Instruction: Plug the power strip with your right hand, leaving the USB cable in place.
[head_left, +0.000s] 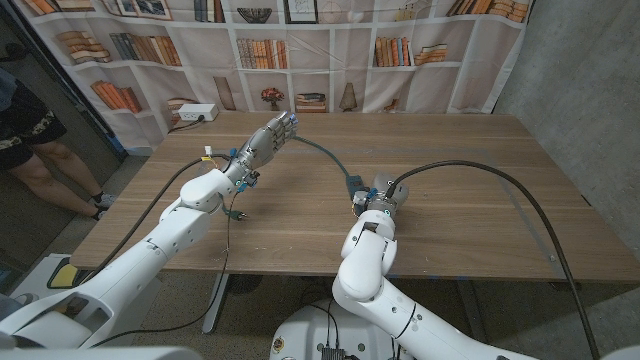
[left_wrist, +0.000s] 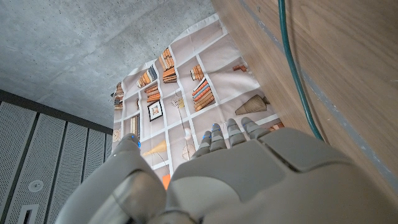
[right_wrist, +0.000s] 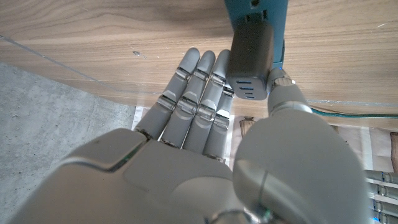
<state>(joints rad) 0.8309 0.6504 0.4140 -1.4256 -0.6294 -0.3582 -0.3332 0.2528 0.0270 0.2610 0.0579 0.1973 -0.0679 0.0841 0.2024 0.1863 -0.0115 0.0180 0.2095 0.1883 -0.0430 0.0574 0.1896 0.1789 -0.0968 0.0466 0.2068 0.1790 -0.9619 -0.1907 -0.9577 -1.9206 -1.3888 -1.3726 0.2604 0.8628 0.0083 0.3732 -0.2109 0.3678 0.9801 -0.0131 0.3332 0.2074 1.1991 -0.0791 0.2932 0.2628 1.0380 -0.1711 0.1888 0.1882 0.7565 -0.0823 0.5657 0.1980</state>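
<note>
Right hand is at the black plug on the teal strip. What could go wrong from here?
1. The right hand seems to hold the black plug between its thumb and fingers, but the plug could tilt or slip.
2. Pushing may slide the teal strip and tug the green cable, which runs under the raised left hand.

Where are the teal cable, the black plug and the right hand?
teal cable (head_left: 322, 153): head view, mid-run on the table.
black plug (right_wrist: 251, 57): right wrist view, its body.
right hand (right_wrist: 205, 99): right wrist view, fingers.

No readable text, label or number anywhere; the book spines on the backdrop seem too blurred.
</note>
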